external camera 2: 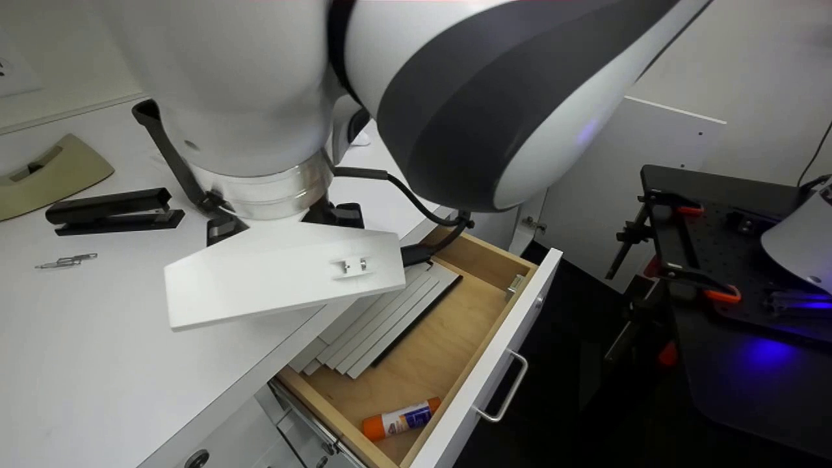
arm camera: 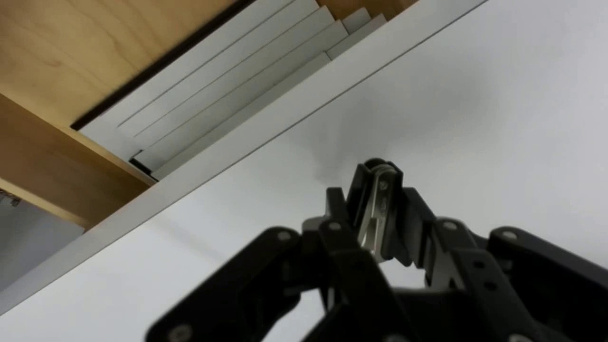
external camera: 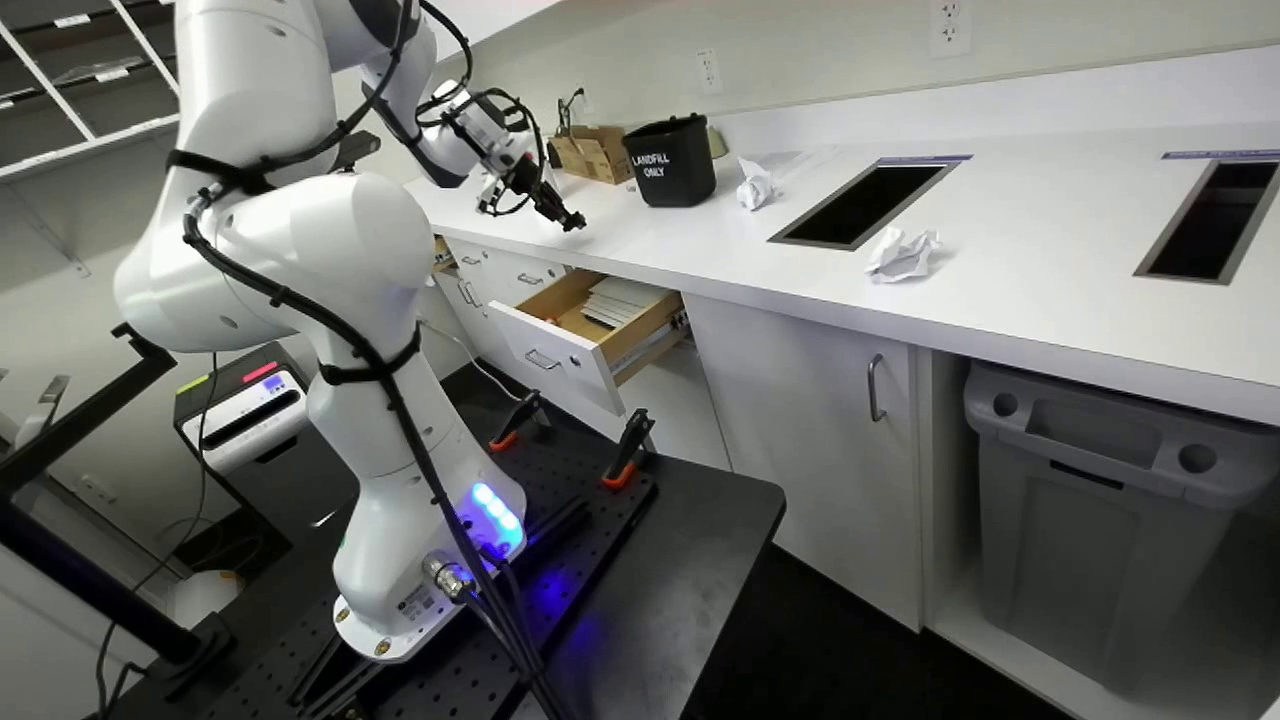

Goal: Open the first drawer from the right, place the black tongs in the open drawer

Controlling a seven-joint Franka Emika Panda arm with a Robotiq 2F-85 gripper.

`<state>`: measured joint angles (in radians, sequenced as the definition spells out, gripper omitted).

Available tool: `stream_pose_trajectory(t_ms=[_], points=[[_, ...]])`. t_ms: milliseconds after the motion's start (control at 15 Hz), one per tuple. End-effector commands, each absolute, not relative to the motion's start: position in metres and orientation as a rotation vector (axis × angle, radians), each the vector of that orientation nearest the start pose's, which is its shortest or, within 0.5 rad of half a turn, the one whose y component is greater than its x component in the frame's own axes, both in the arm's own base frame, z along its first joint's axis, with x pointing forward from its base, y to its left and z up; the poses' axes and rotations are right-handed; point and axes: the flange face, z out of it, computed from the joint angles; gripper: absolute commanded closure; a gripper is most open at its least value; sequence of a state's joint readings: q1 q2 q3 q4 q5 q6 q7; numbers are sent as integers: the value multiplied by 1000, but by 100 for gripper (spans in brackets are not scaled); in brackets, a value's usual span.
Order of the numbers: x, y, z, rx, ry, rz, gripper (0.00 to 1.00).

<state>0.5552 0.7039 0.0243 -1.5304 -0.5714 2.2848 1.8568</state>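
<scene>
White countertop (arm camera: 513, 118) borders the open drawer (external camera 2: 448, 325). I have the black tongs (arm camera: 383, 190) clamped in my gripper (arm camera: 376, 209), above the countertop near that drawer.

Robot arm (external camera: 310, 240) bent, distal end over the countertop (external camera: 1030, 290); gripper (arm camera: 377, 213) above it, tilted obliquely downward, its jaws clamped.
</scene>
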Motion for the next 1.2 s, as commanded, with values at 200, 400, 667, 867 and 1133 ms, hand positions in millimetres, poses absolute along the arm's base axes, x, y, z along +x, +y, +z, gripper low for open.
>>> stream_pose_trajectory(t_ms=[200,400,667,867,1133], points=[[604,376,249,-2862,1425,-652,92],[583,362,244,-2881,1504,-647,92],[538,344,221,-2859,1622,-591,92],[504,327,209,-2773,1762,-578,92],[472,304,186,-2637,1908,-504,92]])
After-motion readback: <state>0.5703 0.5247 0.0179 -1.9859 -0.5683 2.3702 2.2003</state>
